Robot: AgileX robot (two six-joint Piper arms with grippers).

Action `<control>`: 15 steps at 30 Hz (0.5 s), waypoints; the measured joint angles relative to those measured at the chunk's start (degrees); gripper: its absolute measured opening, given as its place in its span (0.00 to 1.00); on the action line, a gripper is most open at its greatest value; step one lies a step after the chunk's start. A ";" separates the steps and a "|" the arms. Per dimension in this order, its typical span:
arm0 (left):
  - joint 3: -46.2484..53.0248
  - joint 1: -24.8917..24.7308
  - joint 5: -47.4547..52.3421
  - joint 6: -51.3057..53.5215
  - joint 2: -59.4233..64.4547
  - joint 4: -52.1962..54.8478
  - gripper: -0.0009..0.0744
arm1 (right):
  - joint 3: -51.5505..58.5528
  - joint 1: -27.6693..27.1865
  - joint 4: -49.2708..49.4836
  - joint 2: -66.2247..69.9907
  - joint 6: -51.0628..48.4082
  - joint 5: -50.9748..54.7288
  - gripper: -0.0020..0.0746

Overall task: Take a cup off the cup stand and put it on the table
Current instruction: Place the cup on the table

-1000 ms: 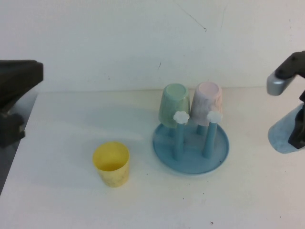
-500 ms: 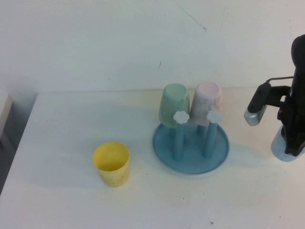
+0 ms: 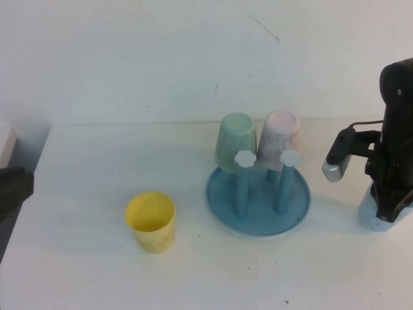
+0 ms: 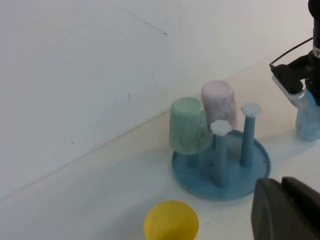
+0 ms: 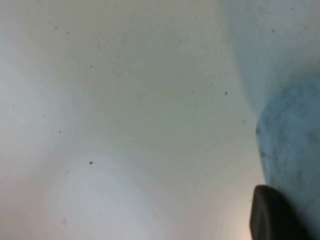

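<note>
The light blue cup [image 3: 373,218] stands at the table's right edge, away from the cup stand [image 3: 258,201]. My right gripper [image 3: 385,213] comes down from above and is shut on the cup. In the right wrist view one dark finger [image 5: 272,215] lies against the cup's marbled side [image 5: 295,135]. The cup also shows in the left wrist view [image 4: 307,122]. The round blue stand has two bare pegs with white knobs [image 3: 245,159]. My left gripper [image 4: 283,197] is shut and empty, off the table's left edge [image 3: 10,190].
A mint green cup [image 3: 236,142] and a pink cup [image 3: 282,139] sit upside down on the stand's rear pegs. A yellow cup [image 3: 151,221] stands upright on the white table [image 3: 90,168], left of the stand. A white wall rises behind.
My right arm has swung in and lowered the light blue cup from a tilted hold to upright at the table's right edge. The left arm has drawn back off the left side.
</note>
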 joint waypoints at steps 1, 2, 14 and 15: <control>0.20 0.00 -0.28 0.00 0.00 0.23 0.01 | 0.00 0.00 0.04 0.00 0.00 0.00 0.09; 0.33 0.00 -0.28 0.00 0.00 0.32 0.01 | 0.00 0.00 0.04 0.00 0.00 0.00 0.13; 0.69 0.00 -1.97 0.00 0.00 1.61 0.01 | -2.13 0.00 1.60 -1.03 6.00 -0.11 0.58; 0.69 0.00 -2.49 -0.24 0.00 1.71 0.01 | -2.24 0.00 2.87 -1.99 6.65 -0.11 0.59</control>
